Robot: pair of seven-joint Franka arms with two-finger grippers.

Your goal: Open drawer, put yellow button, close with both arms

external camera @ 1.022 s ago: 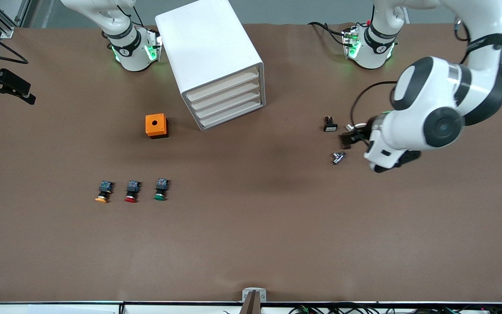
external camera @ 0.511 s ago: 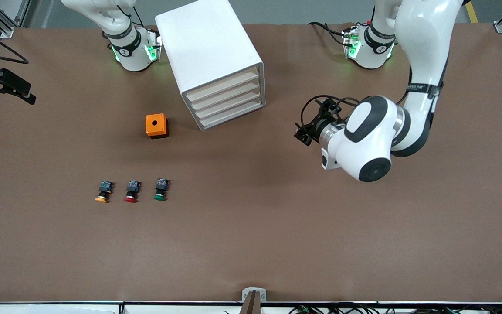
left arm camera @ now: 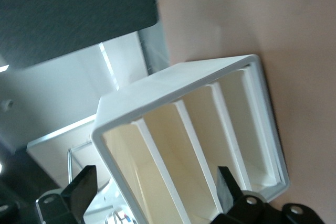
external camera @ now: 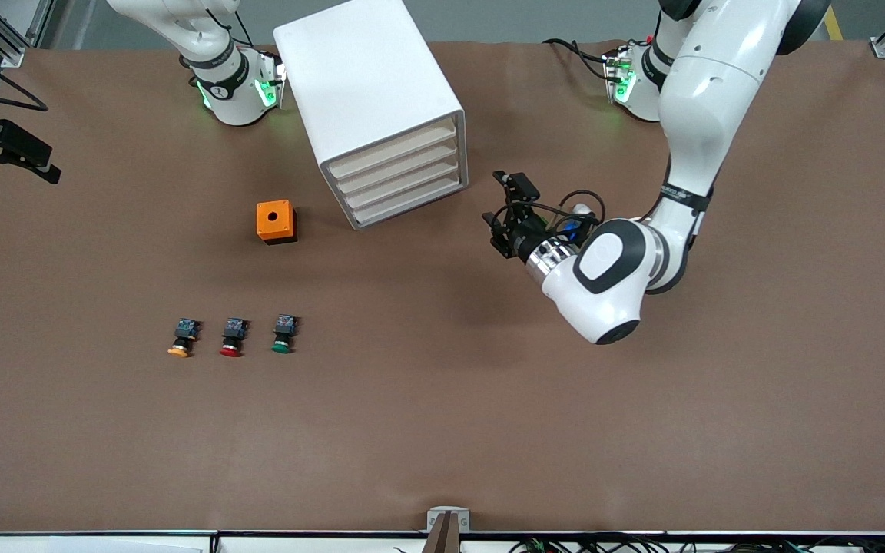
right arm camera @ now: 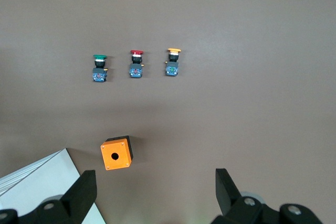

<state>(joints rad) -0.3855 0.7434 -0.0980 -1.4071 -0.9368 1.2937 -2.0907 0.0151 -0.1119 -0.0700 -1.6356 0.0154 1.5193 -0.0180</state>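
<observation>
front view: the drawer (external camera: 392, 152), top one of the white cabinet (external camera: 369, 92), was seen fully closed; the left claw (external camera: 505, 215) was held open just beside the cabinet's front, nothing gripped. The yellow button (external camera: 180, 343) was left on the worktop (external camera: 442, 430), nearer the camera, beside the red button (external camera: 231, 342).
left wrist view: the stacked drawer fronts were framed between the spread fingers (left arm camera: 79, 192).
right wrist view: the right claw (right arm camera: 155, 195) was open too, parked high over the orange box (right arm camera: 116, 153), waiting.
step: opening stage, probably; the top drawer's edge would need catching next.
</observation>
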